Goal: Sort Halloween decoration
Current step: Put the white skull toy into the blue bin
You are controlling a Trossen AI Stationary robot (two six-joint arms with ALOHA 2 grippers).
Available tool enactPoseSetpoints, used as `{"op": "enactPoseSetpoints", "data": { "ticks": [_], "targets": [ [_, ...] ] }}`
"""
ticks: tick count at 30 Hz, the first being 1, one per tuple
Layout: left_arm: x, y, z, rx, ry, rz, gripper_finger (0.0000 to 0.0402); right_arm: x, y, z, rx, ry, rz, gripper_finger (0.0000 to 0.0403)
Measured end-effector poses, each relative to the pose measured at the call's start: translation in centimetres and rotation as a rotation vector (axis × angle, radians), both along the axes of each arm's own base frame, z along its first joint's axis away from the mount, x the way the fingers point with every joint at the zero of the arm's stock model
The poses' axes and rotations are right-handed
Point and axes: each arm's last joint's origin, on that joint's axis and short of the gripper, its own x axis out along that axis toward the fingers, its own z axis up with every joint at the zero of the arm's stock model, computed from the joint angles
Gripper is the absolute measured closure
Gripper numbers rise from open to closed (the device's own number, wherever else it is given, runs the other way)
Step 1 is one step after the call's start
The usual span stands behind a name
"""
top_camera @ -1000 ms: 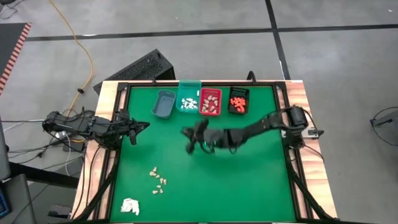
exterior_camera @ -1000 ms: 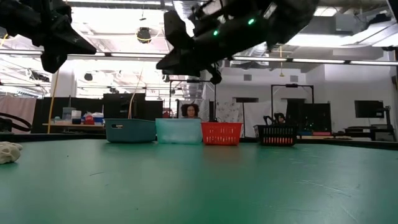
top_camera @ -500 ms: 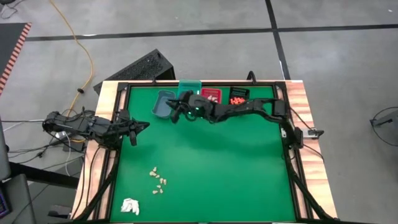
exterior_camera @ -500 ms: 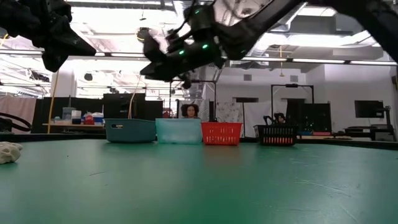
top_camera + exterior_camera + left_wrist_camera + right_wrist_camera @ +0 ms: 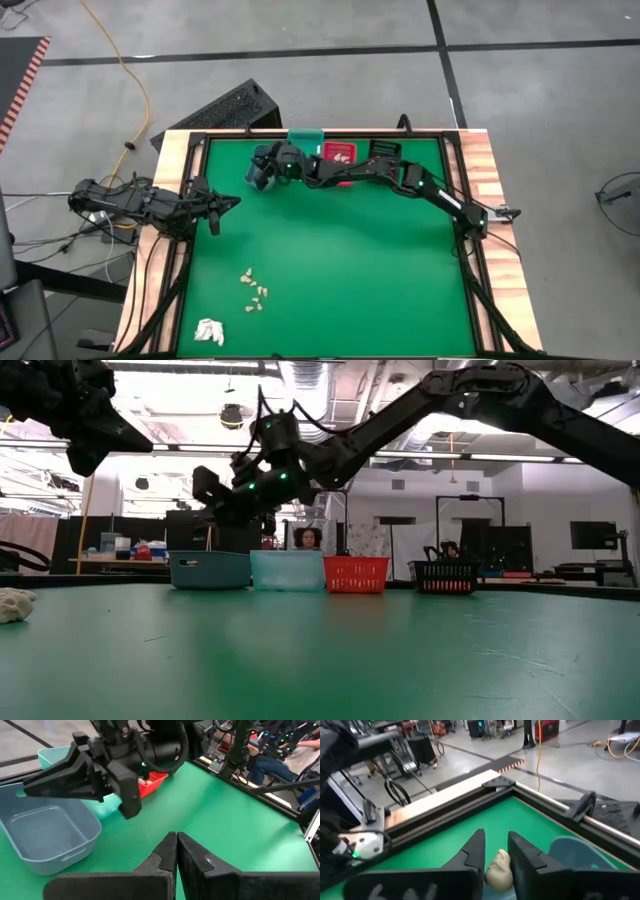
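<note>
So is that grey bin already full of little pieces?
No, the grey bin looks bare inside in the left wrist view, with the right gripper poised just above it.

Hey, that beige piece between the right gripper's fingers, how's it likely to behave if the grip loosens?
The beige piece looks small and rounded, so it would probably slip out easily and might roll. It seems light, filling only the narrow gap in the right gripper. Released over the grey bin, its walls would likely contain it.
</note>
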Motion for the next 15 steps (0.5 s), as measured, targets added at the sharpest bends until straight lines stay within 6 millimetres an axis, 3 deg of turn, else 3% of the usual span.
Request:
{"op": "enactPoseSetpoints", "data": {
  "ticks": [8, 11, 15],
  "targets": [
    [-0.1, 0.0, -0.2, 0.005, 0.026, -0.007, 0.0401, -0.4, -0.6, 0.7, -0.006, 0.081, 0.006, 0.0229],
    [-0.1, 0.0, -0.4, -0.005, 0.037, -0.004, 0.0401, -1.2, -0.8, 3.3, -0.006, 0.058, 0.133, 0.021],
    [-0.1, 0.0, -0.4, -0.008, 0.038, -0.003, 0.0401, -3.4, 0.7, 9.0, -0.016, 0.079, 0.399, 0.021]
  ]
}}
